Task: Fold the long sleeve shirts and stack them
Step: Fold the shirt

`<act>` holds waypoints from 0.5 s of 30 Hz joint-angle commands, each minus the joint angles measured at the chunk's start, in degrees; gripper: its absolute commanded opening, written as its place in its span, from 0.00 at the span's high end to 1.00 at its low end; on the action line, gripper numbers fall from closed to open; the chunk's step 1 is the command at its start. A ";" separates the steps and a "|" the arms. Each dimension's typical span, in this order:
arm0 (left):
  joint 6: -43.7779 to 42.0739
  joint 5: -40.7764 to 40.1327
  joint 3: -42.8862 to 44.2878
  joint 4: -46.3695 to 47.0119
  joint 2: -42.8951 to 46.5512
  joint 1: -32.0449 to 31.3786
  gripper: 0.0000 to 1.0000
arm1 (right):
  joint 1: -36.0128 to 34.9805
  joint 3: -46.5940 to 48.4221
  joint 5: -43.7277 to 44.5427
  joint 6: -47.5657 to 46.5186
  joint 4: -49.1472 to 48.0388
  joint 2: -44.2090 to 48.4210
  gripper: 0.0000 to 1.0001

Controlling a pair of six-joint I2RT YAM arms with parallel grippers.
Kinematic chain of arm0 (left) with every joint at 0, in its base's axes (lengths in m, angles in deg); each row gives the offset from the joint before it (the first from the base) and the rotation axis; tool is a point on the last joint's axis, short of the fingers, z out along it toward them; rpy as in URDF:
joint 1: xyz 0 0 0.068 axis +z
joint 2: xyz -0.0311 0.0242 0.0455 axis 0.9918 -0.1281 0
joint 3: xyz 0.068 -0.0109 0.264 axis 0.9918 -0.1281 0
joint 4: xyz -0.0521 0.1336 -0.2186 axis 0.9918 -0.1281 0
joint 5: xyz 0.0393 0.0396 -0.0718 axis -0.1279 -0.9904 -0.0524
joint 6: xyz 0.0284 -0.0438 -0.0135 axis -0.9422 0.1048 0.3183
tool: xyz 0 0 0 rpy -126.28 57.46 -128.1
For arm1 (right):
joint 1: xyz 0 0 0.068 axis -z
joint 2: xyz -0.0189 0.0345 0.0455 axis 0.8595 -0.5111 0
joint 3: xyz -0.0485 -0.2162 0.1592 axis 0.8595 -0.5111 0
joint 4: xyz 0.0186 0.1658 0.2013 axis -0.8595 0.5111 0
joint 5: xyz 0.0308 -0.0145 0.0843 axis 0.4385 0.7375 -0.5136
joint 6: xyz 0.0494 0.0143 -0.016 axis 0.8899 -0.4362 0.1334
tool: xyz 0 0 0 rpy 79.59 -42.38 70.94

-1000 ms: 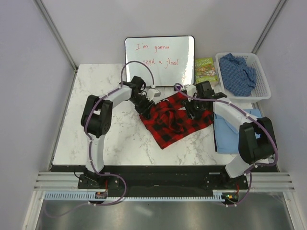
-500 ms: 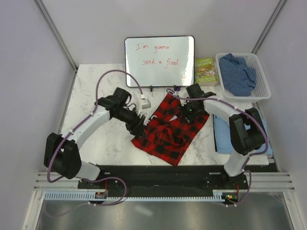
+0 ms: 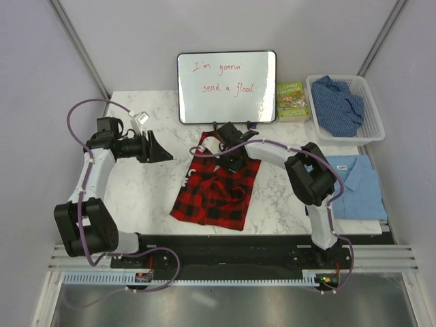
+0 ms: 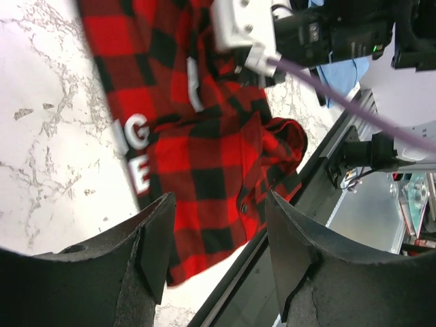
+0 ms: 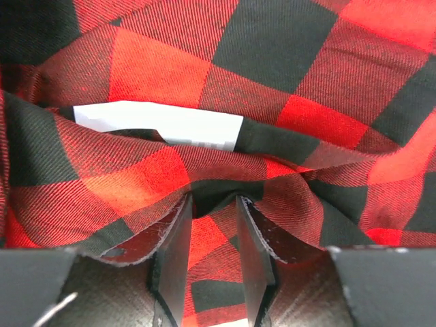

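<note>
Only the light blue collared shirt (image 3: 351, 180) lies folded, at four o'clock; the right hand (image 5: 212, 216) is part open at the rumpled flannel (image 3: 214, 194), the left hand (image 4: 218, 221) hangs released.

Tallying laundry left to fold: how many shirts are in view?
3. The red-and-black checked flannel lies in the middle; the light blue shirt lies near the right edge; the darker blue shirt sits in the white basket, back right. Others could be hidden beneath it.

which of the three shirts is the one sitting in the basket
The darker blue speckled shirt, bunched in the white basket at the far right corner. The red-and-black flannel and the light blue collared shirt both lie on the table.
</note>
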 commanded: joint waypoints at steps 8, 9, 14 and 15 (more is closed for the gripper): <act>5.56 -7.89 -3.35 5.76 0.32 -1.80 0.41 | 2.15 5.24 -4.01 -5.73 1.79 5.95 0.52; 6.35 -8.16 -3.09 5.94 -0.56 -2.68 0.43 | 2.94 4.62 -4.62 -3.98 1.88 6.56 0.52; 10.29 -9.48 -4.14 7.69 -6.18 -8.21 0.45 | 5.94 3.91 -4.62 0.17 2.32 3.50 0.57; 12.05 -9.83 -4.31 9.09 -7.06 -8.40 0.46 | 6.03 4.09 -4.27 0.52 2.06 2.45 0.58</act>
